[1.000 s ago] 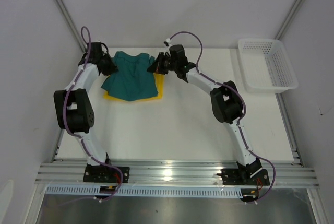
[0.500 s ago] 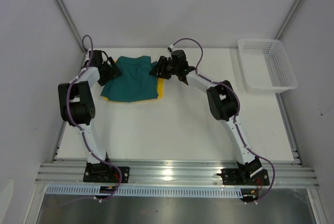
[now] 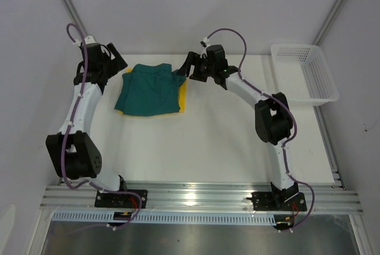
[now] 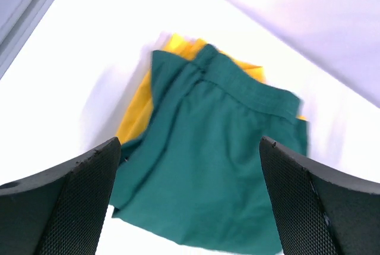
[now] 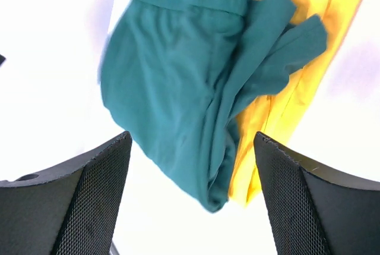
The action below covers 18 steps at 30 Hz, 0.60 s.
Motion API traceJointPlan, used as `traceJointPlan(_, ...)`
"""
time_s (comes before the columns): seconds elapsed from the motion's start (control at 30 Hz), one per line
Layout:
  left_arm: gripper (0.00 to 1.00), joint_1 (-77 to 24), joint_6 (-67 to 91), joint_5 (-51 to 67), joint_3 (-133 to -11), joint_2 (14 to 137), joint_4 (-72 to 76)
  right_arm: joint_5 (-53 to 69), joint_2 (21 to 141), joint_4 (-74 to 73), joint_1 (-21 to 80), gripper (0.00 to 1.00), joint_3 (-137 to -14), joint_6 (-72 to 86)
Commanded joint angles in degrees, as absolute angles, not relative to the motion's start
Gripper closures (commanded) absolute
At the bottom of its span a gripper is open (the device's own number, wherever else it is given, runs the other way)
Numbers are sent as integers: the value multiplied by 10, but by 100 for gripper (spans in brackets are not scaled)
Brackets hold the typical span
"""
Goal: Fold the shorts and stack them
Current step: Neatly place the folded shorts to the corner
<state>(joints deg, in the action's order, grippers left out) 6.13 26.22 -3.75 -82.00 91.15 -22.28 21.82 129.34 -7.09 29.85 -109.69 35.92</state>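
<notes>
The dark teal shorts (image 3: 149,90) lie folded on the white table at the back left, on top of the yellow shorts (image 3: 183,95), whose edge shows along the right side. My left gripper (image 3: 117,60) hovers open just left of the pile, holding nothing. My right gripper (image 3: 183,68) hovers open at the pile's back right corner, also holding nothing. In the left wrist view the teal shorts (image 4: 219,166) cover the yellow shorts (image 4: 135,121) below the open left gripper (image 4: 190,143). In the right wrist view the teal shorts (image 5: 172,88) and yellow shorts (image 5: 297,65) lie under the open right gripper (image 5: 193,138).
A white mesh basket (image 3: 306,74) stands at the back right corner of the table. Grey walls close in the table (image 3: 202,142) on the left, back and right. Both arm bases are bolted to the metal rail (image 3: 196,198) at the near edge.
Both grippers have opened and let go of the teal shorts, which now rest on the yellow pair. The left arm has lifted back to the left; the right arm drew back to the right.
</notes>
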Motion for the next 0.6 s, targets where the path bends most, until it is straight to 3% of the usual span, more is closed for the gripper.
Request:
traceJointPlan(0.0,1,11,243,-43,-768,865,-197,216,1207,-65,285,15,-1045,324)
traceJointPlan(0.17,1,-68,248,-69,-735,882,-171,221,1123,-39,264,14,-935,327)
traceJointPlan(0.3,1,-78,250,-62,-721,919,-161,217,1064,-26,254,9,-860,318)
traceJointPlan(0.57,1,-100,239,-60,-700,989,-131,219,946,45,229,9,-703,328)
